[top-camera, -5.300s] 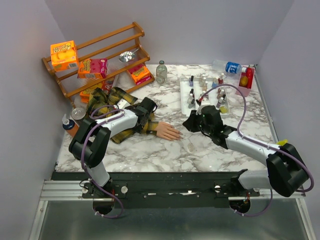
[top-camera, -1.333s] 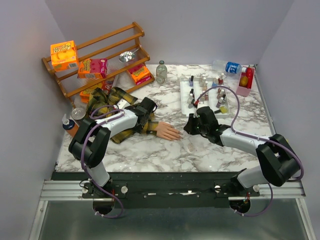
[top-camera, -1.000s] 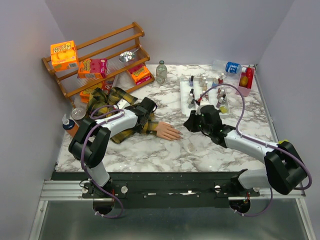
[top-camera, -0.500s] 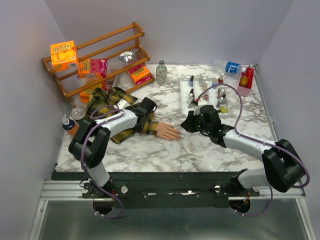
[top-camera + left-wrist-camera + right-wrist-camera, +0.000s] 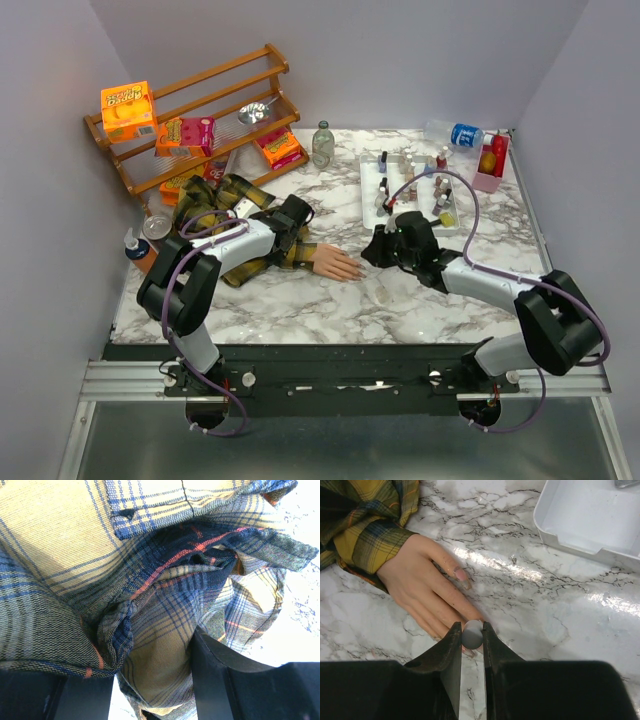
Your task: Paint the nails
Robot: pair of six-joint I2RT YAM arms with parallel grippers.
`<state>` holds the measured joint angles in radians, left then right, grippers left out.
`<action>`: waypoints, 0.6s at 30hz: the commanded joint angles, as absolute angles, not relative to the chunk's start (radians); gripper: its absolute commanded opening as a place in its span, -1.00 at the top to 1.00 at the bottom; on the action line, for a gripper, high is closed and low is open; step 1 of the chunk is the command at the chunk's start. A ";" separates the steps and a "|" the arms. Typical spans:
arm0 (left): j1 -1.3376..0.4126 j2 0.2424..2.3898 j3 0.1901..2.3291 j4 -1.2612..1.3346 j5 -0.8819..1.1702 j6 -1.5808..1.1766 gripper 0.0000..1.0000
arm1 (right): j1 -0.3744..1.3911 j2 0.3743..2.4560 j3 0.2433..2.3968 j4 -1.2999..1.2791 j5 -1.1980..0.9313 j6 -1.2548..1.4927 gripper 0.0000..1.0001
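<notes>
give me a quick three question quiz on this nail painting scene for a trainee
1. True or false: the left hand is clamped on the plaid sleeve.
2. Pick one: the polish bottles stand in A) the white tray, B) the wooden rack, C) the folds of the shirt.
3. Fill the gap: the right hand is shut on a small round grey piece, right at the mannequin hand's ____.

Key: 1 true; 2 A; 3 fingertips
</notes>
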<state>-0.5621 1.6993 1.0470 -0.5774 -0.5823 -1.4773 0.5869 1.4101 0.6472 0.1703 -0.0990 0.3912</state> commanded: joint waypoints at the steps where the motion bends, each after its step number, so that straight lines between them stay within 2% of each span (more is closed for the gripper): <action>1: -0.549 1.703 1.022 -0.580 -0.566 -1.459 0.03 | 0.584 1.431 0.667 0.163 -0.091 0.382 0.99; 18: -0.549 1.701 1.022 -0.578 -0.566 -1.457 0.03 | 0.584 1.456 0.681 0.153 -0.075 0.379 0.99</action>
<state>-0.5617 1.6978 1.0458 -0.5766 -0.5819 -1.4773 0.5869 1.4414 0.6502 0.1692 -0.0982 0.3908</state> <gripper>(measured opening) 0.624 0.253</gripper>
